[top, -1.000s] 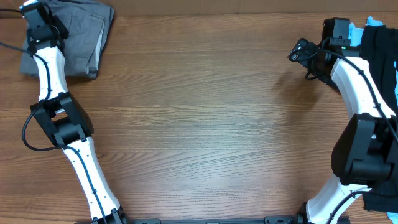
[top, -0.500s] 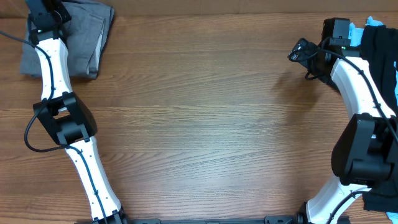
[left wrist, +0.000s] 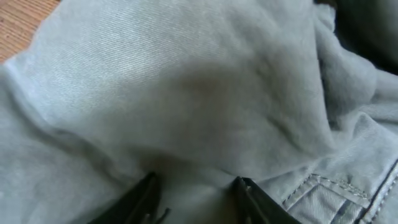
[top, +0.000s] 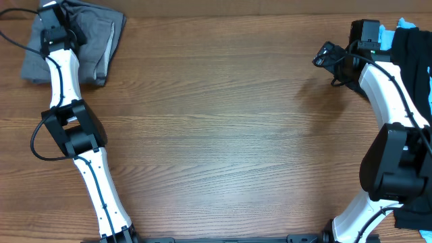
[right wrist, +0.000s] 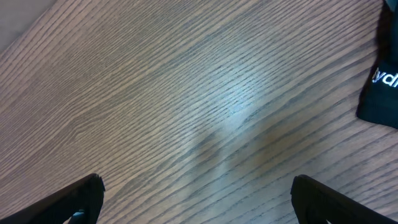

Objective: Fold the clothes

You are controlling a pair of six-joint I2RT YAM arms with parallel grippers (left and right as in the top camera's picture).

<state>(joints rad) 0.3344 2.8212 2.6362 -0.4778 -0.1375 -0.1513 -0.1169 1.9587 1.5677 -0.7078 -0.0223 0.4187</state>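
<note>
Left arm shifted slightly right since half-second back, wrist now further over grey shorts (top: 101,40); right arm unchanged. Left gripper (left wrist: 198,190): jaws narrowly parted, fingertips (left wrist: 148,196) pressed against shorts, cloth directly beneath and ahead, stitched seam at its lower right. Right gripper (right wrist: 198,186): jaws spread wide, nothing held, over bare table (right wrist: 186,93). Black garment (right wrist: 380,93) to its right, white lettering; light-blue garment (top: 387,32) peeks beside black one.

Place: a robot lab bench, by the look of it.
Surface: wood-grain table (top: 223,135).
Rig: white left arm (top: 64,84) and right arm (top: 383,88), cable (top: 15,12) loose.
Goods: grey shorts (top: 101,37), black garment (top: 413,57) at far corners.
</note>
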